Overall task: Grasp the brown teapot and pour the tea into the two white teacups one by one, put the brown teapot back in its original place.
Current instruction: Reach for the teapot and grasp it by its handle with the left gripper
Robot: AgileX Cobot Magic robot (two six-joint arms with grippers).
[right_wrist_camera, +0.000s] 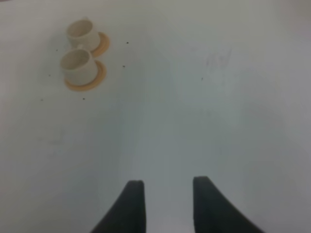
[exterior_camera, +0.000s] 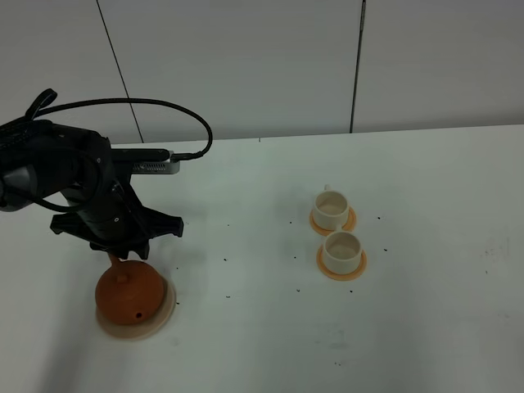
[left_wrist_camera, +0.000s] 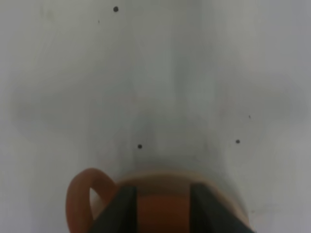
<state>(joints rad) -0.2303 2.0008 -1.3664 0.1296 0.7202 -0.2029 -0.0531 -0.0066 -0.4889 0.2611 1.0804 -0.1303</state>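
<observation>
Left wrist view has the left gripper (left_wrist_camera: 163, 191) open above the brown teapot (exterior_camera: 131, 296), seated on its beige coaster (exterior_camera: 166, 313) well apart from the two white teacups (exterior_camera: 332, 210), probably for a steady lift, while the right gripper (right_wrist_camera: 167, 187) hangs open and empty.

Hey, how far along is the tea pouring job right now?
Done: nothing that shows. The far teacup and the near teacup both look pale and empty inside.
In hand: the left gripper is open above the brown teapot, holding nothing, and the teapot sits on its beige coaster.
Left: lift, pour into each cup, and return the teapot to the coaster.
</observation>
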